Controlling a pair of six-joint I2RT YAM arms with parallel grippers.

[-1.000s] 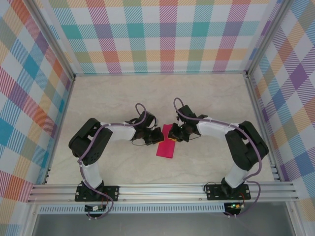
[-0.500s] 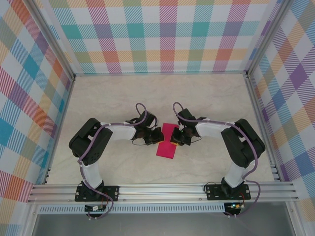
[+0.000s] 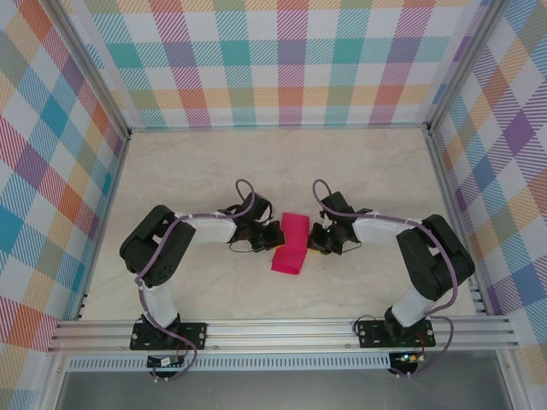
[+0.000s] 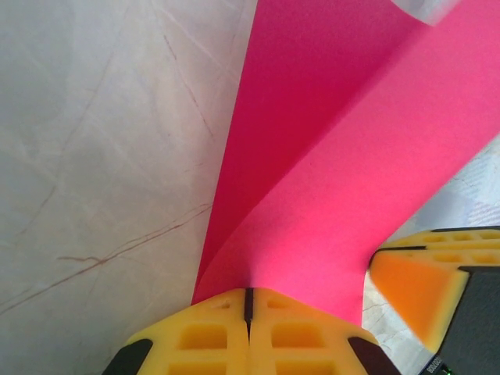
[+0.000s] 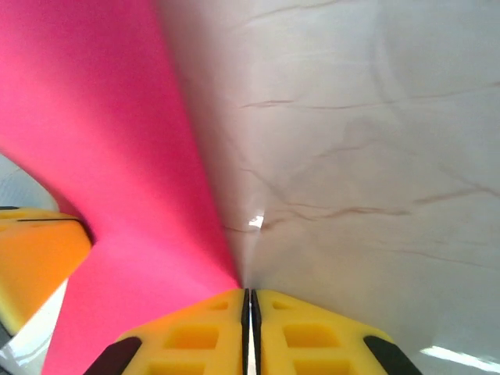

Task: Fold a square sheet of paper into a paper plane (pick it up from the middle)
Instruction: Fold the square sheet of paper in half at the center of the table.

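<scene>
The square sheet of paper point(image 3: 291, 243) is magenta-pink and doubled into a narrow strip at the table's middle, bowing up between my two grippers. My left gripper point(image 3: 275, 237) is shut on its left side; in the left wrist view the yellow jaws point(image 4: 248, 295) pinch two curving layers of the sheet point(image 4: 336, 156). My right gripper point(image 3: 314, 241) is at the right edge, and in the right wrist view the sheet point(image 5: 101, 156) runs down to its slightly open jaws point(image 5: 250, 295). Each wrist view catches the other gripper's orange fingertip point(image 4: 410, 285) point(image 5: 39, 258). The paper plane is out of view.
The marble-patterned table point(image 3: 214, 171) stretches beyond the arms to plaid walls point(image 3: 273, 60) at the back and sides. An aluminium rail point(image 3: 282, 329) carrying both arm bases runs along the near edge.
My right gripper has moved right and slightly toward me, to the paper's right edge. The left gripper has held still.
</scene>
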